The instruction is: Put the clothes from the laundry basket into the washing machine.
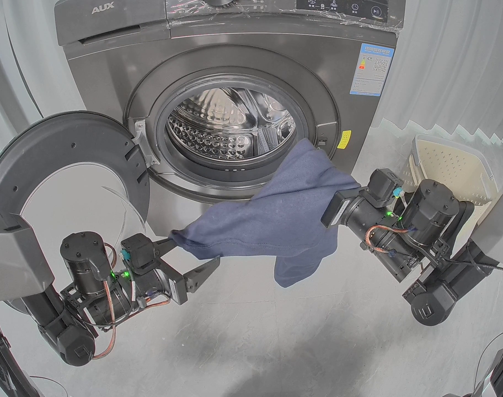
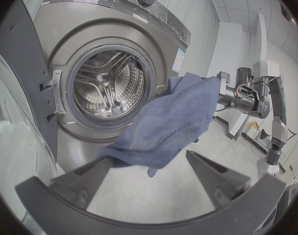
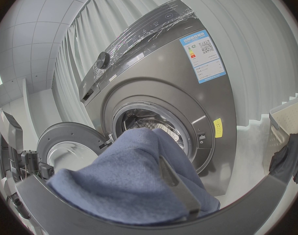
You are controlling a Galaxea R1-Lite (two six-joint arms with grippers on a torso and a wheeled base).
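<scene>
Before the mouth of the washer (image 1: 229, 45), a soft blue knit cloth (image 1: 279, 216) hangs stretched in the air, hiding the tips of the right gripper (image 3: 150, 162) clamped on it. Its far corner drapes over one toothed finger of the left gripper (image 1: 193, 251), spread wide. Beside the washer, a perforated cream basket (image 1: 455, 166) is half hidden.

The garment (image 1: 284, 216) is plain slate blue. The washing machine (image 1: 97, 67) is dark metallic grey, and its drum (image 1: 229, 122) is silver with an embossed dot pattern. The laundry basket (image 1: 455, 172) is cream with a perforated grid. The black cloth (image 3: 291, 154) is unpatterned. The label (image 1: 371, 68) is blue and white, and the sticker (image 1: 344, 139) is yellow.
</scene>
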